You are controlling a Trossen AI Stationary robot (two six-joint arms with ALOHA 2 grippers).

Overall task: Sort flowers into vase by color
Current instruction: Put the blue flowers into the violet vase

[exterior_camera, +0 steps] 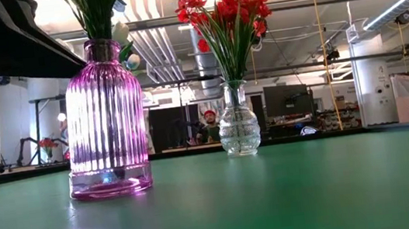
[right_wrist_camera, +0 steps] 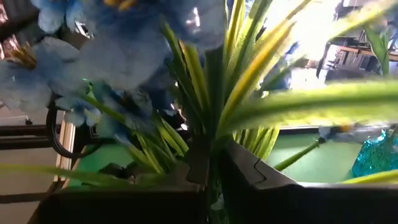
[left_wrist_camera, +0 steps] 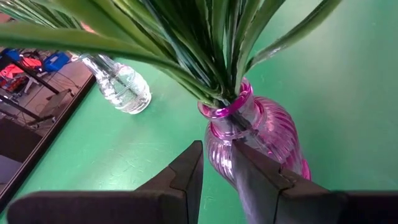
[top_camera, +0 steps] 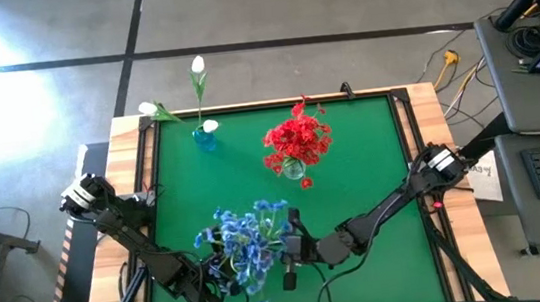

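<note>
My right tool (right_wrist_camera: 210, 163) is clenching the blue flowers' (top_camera: 249, 239) stems above the pink vase (left_wrist_camera: 261, 134); my left tool (left_wrist_camera: 216, 171) is beside that vase's neck, fingers narrowly parted.

Two dark jointed arms (top_camera: 123, 232) with silver-capped shoulder joints.
</note>
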